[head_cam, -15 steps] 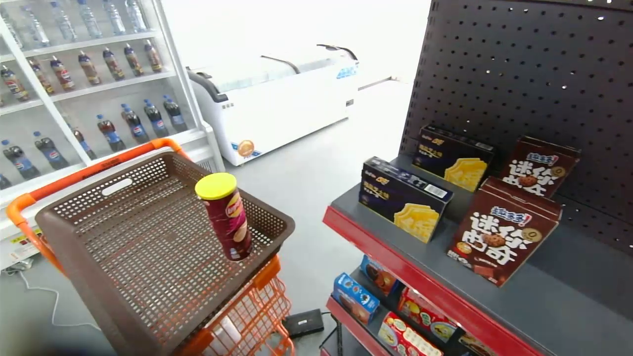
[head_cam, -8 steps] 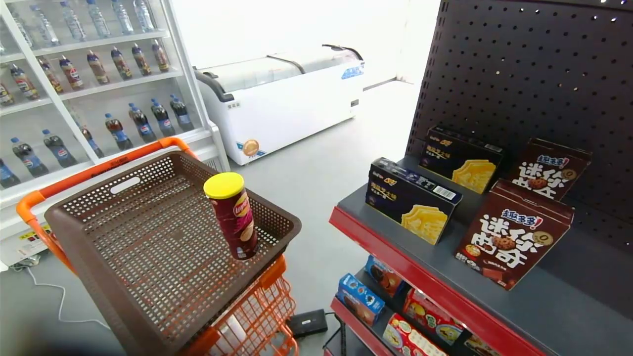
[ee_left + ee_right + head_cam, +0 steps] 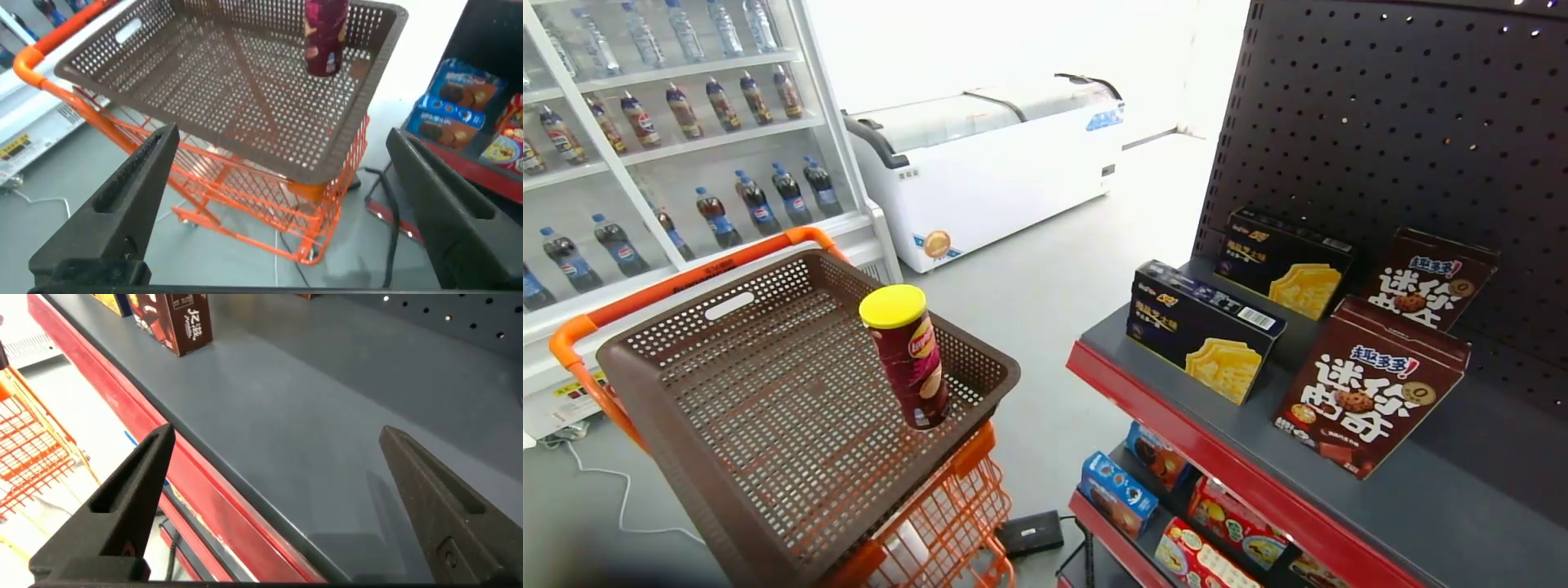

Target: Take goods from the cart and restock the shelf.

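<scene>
Maroon with a yellow lid, the chip can point(image 3: 907, 359) stands on end on the floor of the brown perforated basket point(image 3: 727, 392), close to the rim at about 4 o'clock of the basket in the head view, touching nothing else. That basket sits on top of the orange cart point(image 3: 686, 282). The left gripper point(image 3: 280, 135) hangs short of the cart with its two fingers spread wide and nothing between them, well apart from the can. At 3 o'clock of the cart is the shelf point(image 3: 1217, 416), a grey deck with a red front edge, backed by a black pegboard point(image 3: 1380, 122). On it stand two dark blue boxes point(image 3: 1201, 331) and, at their 3 o'clock, two brown cookie boxes point(image 3: 1368, 388), each pair one behind the other. The right gripper point(image 3: 276, 434) hovers over a bare stretch of the grey deck, fingers fully apart and empty. A white chest freezer point(image 3: 996, 155) stands at 12 o'clock and a drinks cooler point(image 3: 670, 147) at 10 o'clock.
</scene>
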